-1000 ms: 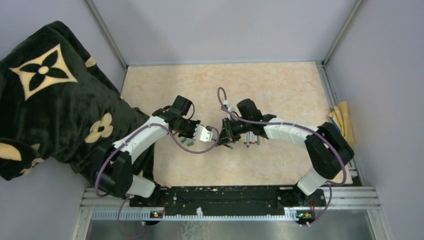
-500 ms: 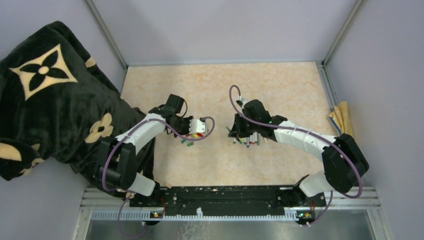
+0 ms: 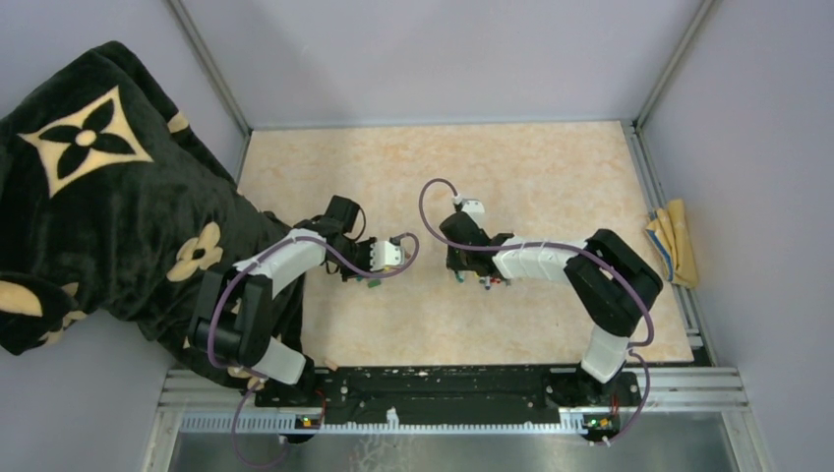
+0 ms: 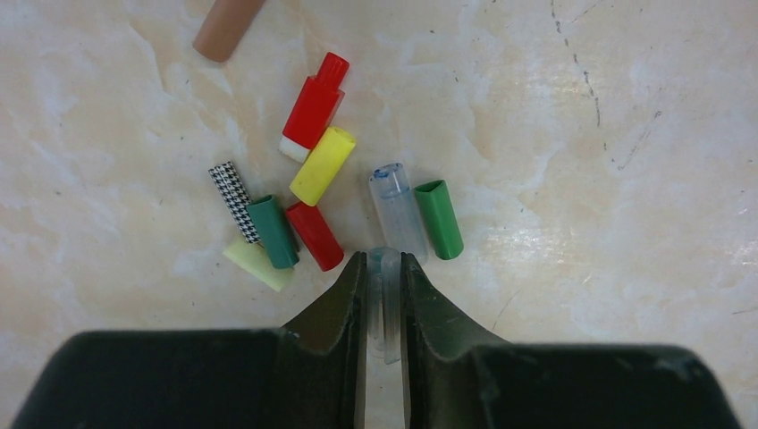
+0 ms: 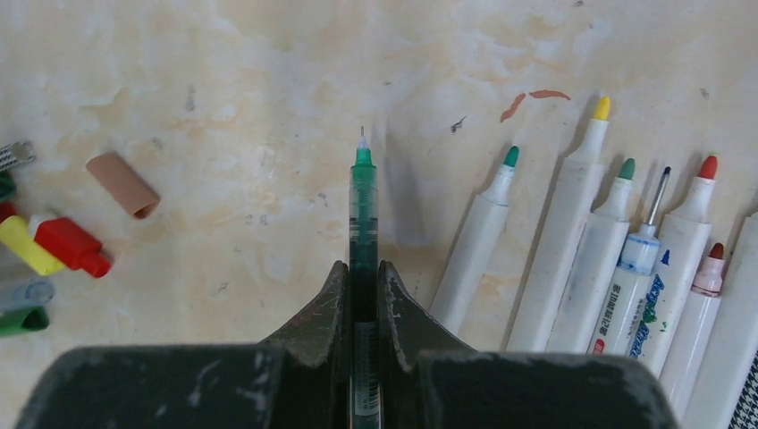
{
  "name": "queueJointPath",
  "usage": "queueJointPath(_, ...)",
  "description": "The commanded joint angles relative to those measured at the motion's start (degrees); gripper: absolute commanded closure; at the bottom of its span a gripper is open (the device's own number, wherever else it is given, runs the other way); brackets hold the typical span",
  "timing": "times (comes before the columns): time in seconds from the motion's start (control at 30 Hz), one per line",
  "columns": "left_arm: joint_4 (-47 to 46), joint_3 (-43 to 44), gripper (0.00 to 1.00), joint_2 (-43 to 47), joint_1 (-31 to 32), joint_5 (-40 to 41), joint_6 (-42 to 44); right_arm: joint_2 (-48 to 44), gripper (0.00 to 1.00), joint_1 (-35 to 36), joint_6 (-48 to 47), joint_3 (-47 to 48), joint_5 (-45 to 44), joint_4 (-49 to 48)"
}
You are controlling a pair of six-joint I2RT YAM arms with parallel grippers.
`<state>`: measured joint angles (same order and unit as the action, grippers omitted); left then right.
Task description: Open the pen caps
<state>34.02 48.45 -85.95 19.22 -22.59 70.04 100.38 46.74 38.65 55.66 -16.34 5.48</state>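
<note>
On the table (image 3: 551, 177), toward the right: a row of uncapped pens (image 5: 572, 241), barrels roughly parallel, coloured tips pointing away from the right gripper (image 5: 362, 268). Just left of that row, clamped lengthwise in that gripper: a green pen (image 5: 362, 197), bare-tipped, probably only needing to be laid down to the right. Further left, loose pen caps (image 4: 313, 188) in a heap, just ahead of the left gripper (image 4: 383, 264). Pinched there: a clear cap (image 4: 385, 256), long axis along the fingers, probably due for release onto the heap. Blue lettering on one barrel, too small to read surely.
</note>
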Motion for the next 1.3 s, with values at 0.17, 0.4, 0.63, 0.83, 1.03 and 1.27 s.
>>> queueJointPath(0.17, -1.54, -1.10, 0.75, -2.12, -0.15, -2.16, -1.17, 2.53, 0.95, 0.54, 3.84, 0.26, -6.90, -3.82)
queueJointPath(0.4, -1.00, -0.17, 0.59, -1.43, -0.16, -3.27, -2.24, 2.21, 0.80, 0.54, 4.25, -2.14, -6.58, -4.20)
queueJointPath(0.63, 2.28, 5.03, 0.51, -0.90, -0.69, -5.16, -4.50, -1.19, 0.73, 0.52, 3.57, -3.07, -7.13, -3.30)
queueJointPath(0.83, 5.50, 11.80, 0.02, -0.05, -3.01, -8.40, -8.59, -6.41, 0.70, 0.54, 1.15, -2.04, -7.69, -0.84)
queueJointPath(1.03, 6.22, 18.52, 0.01, 0.59, -9.73, -15.78, -17.18, -15.75, 0.38, 0.22, -1.46, -2.98, -9.63, 1.53)
queueJointPath(1.27, 0.49, 22.41, 0.01, 0.43, -20.29, -23.47, -30.93, -28.03, 0.01, -9.12, -2.66, -4.20, -9.94, 7.56)
